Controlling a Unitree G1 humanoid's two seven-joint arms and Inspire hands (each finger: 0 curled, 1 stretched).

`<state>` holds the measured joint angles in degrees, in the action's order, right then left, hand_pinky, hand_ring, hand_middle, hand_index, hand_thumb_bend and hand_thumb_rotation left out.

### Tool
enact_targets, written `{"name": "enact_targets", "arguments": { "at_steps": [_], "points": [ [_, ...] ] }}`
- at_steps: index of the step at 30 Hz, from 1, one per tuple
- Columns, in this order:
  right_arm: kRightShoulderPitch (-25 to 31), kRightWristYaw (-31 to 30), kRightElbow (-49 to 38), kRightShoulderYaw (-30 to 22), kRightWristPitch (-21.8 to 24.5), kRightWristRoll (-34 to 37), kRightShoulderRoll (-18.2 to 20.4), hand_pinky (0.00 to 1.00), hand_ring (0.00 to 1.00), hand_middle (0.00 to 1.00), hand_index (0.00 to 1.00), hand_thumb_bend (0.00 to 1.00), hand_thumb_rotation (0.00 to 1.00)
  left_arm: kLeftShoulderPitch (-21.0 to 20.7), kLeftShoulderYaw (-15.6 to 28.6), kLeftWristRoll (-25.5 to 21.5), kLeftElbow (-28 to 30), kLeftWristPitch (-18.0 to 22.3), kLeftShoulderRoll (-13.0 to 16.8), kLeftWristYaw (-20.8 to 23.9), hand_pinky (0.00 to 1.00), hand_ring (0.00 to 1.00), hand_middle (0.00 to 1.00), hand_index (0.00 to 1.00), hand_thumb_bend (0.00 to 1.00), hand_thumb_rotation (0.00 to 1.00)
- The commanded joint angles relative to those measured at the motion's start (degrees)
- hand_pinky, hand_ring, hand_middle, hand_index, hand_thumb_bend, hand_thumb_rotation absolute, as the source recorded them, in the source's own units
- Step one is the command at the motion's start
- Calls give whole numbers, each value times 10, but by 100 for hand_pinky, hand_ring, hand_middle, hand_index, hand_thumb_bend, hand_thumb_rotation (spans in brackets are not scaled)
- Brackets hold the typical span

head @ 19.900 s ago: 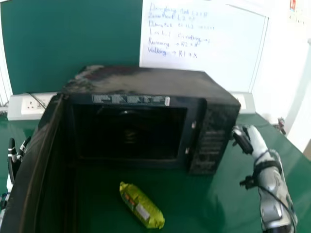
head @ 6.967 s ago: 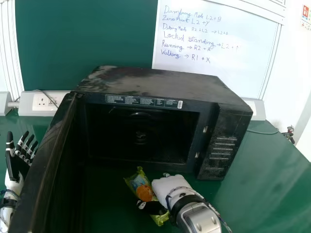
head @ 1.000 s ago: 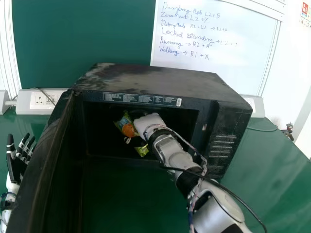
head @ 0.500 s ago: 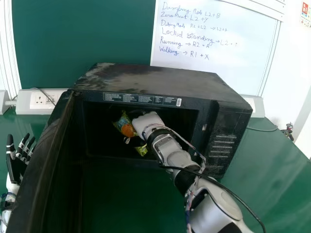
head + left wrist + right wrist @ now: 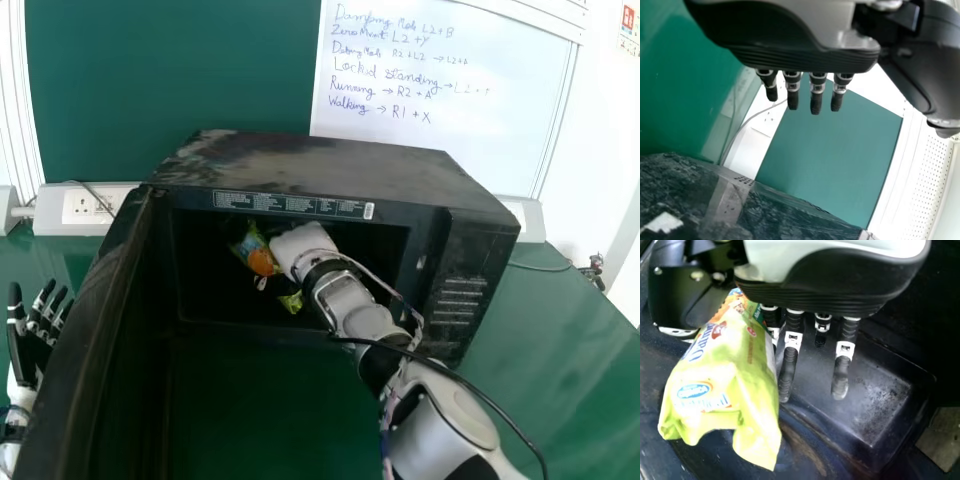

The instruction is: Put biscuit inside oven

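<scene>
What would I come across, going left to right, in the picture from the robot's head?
The robot's left hand → oven door → biscuit packet → the robot's right hand → oven's side panel.

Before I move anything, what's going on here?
The right hand has the biscuit packet between its thumb and fingers, inside the black oven. The oven's door stands open. The left hand is idle beyond the door, fingers open. The packet is in, but not yet released.
</scene>
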<state>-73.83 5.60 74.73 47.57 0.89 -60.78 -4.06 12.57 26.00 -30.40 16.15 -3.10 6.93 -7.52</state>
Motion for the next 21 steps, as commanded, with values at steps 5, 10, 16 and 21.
{"name": "enact_targets", "arguments": {
  "at_steps": [5, 10, 16, 21],
  "points": [
    [-30, 1, 12, -5, 1, 13, 3, 35, 38, 47, 49, 53, 0, 5, -6, -3, 19, -7, -6, 4, 83, 88, 90, 93, 98, 61],
    [-32, 5, 15, 0, 4, 13, 4, 36, 38, 48, 49, 53, 0, 10, -10, 1, 26, -5, -10, 7, 83, 88, 89, 93, 97, 62],
    [-32, 9, 17, 0, 1, 15, 6, 29, 33, 47, 49, 53, 0, 17, -10, -6, 37, -10, -14, 8, 83, 88, 90, 94, 96, 61],
    [-31, 14, 16, -1, 1, 17, 6, 41, 44, 43, 52, 53, 0, 20, -10, -9, 45, -16, -17, 10, 83, 88, 90, 93, 97, 61]
  ]
}}
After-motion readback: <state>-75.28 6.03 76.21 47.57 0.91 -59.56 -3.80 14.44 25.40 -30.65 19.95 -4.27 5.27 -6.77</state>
